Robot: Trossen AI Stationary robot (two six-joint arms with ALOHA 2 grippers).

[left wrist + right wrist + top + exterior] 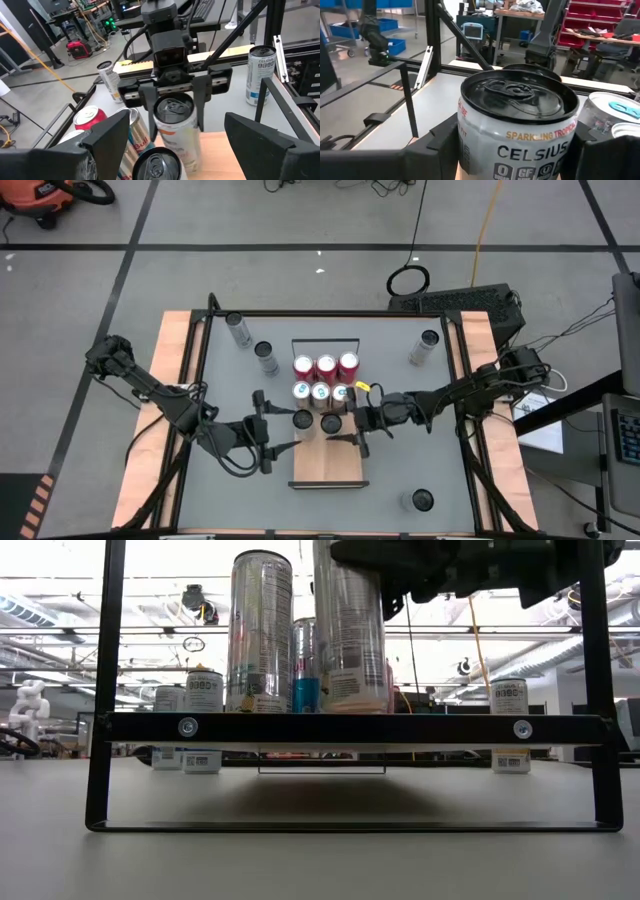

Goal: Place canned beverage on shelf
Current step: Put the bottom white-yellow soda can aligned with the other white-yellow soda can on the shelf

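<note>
Gripping a white can (517,130) on the shelf (328,465), right claw (343,423); left claw (270,432) wide open, empty

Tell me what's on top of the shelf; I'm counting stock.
The shelf holds eight cans: three red ones, three pale-topped, two dark-topped. The right gripper is around one dark-topped can. It may hide more.

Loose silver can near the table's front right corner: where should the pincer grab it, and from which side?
Grip the lone can across its cylindrical side wall, mid-height, pincer level with the fingers on either side. It stands upright with bare table all round, so probably any side works; coming from the shelf side suits the right pincer, which now straddles a white can there.
</note>
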